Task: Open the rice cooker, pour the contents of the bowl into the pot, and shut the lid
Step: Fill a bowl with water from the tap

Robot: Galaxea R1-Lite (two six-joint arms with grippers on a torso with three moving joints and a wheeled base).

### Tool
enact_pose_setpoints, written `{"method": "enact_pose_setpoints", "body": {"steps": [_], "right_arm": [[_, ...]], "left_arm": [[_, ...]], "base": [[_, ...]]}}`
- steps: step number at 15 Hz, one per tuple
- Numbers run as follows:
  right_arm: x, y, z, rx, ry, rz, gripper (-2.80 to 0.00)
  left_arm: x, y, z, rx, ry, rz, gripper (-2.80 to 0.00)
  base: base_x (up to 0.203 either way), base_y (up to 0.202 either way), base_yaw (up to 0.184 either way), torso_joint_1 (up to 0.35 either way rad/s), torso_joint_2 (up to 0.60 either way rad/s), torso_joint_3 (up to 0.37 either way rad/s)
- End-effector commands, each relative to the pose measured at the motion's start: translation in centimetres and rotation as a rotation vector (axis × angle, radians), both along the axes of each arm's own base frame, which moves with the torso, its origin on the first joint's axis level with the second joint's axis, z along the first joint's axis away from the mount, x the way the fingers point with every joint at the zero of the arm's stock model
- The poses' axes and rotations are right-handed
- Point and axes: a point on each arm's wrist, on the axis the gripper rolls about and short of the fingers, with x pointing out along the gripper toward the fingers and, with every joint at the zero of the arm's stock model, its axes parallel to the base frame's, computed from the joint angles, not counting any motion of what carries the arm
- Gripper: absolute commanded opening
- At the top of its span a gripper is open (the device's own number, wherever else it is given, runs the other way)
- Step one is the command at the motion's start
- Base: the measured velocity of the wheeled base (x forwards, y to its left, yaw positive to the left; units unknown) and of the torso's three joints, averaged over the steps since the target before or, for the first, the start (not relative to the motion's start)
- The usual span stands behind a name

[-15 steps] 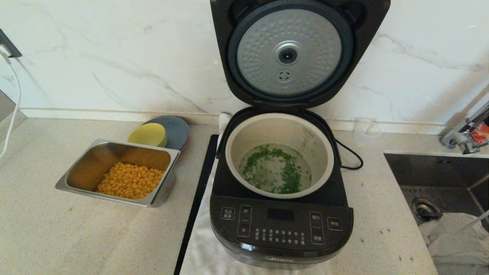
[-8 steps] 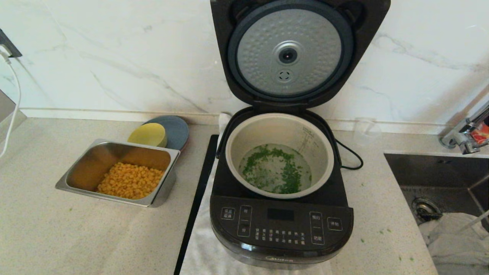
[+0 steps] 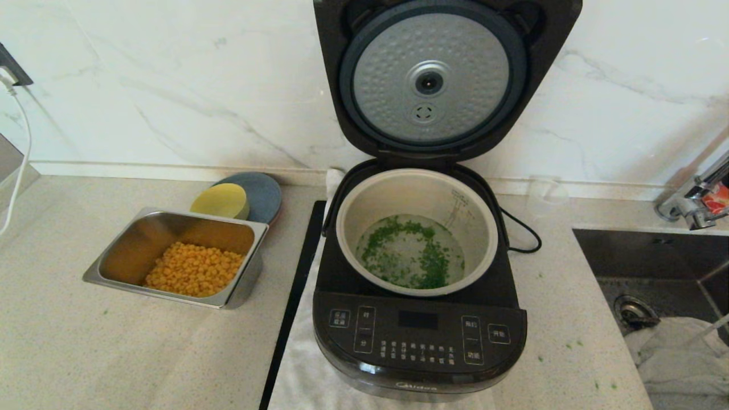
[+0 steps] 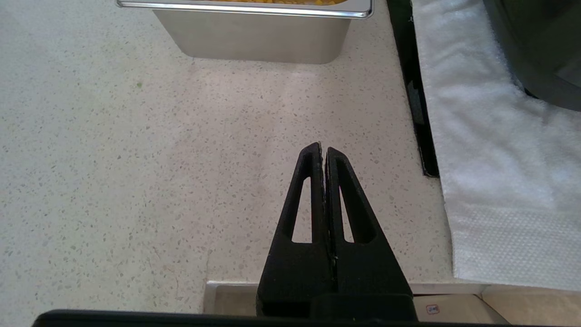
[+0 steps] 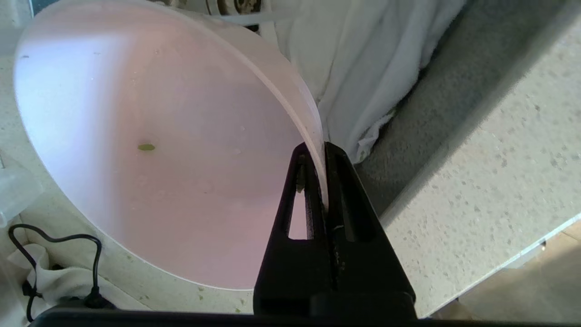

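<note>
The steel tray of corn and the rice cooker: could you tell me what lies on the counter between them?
In the head view, a black strip lies between the steel tray and the rice cooker, along the edge of the white towel under the cooker; otherwise bare counter.

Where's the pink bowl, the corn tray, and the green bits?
bowl (image 5: 159,150), right wrist view, pink inside.
corn tray (image 3: 171,225), head view, bare inner wall.
green bits (image 3: 433,267), head view, floating in the pot.

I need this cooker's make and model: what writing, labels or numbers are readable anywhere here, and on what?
"Midea", faintly: grey logo low on the rice cooker's front.
Button panel: white characters, too small to read.
Display: dark, no figures.
Pot's inner wall: measuring marks, too blurred to read.
No model number shows.
</note>
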Motion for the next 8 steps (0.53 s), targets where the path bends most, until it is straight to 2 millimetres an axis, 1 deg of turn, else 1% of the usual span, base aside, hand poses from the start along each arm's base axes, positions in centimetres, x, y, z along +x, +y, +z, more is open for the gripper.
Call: {"method": "enact_pose_setpoints", "body": {"steps": [1,6,8], "right_arm": [[0.9,0.0,-0.3,0.006,0.000,0.025,-2.80],[3.3,0.0,-0.4,-0.010,-0.003,0.081,-2.80],[3.7,-0.2,-0.4,-0.014,-0.006,0.088,-2.80]], "left_arm": [[0.0,0.0,0.0,0.002,-0.001,0.000,-2.80],[0.0,0.0,0.0,0.000,-0.001,0.000,-2.80],[0.0,0.0,0.0,0.002,-0.001,0.000,-2.80]], "base": [[0.000,0.000,0.000,0.000,0.00,0.000],[0.000,0.000,0.000,0.000,0.00,0.000],[0.000,0.000,0.000,0.000,0.00,0.000]]}}
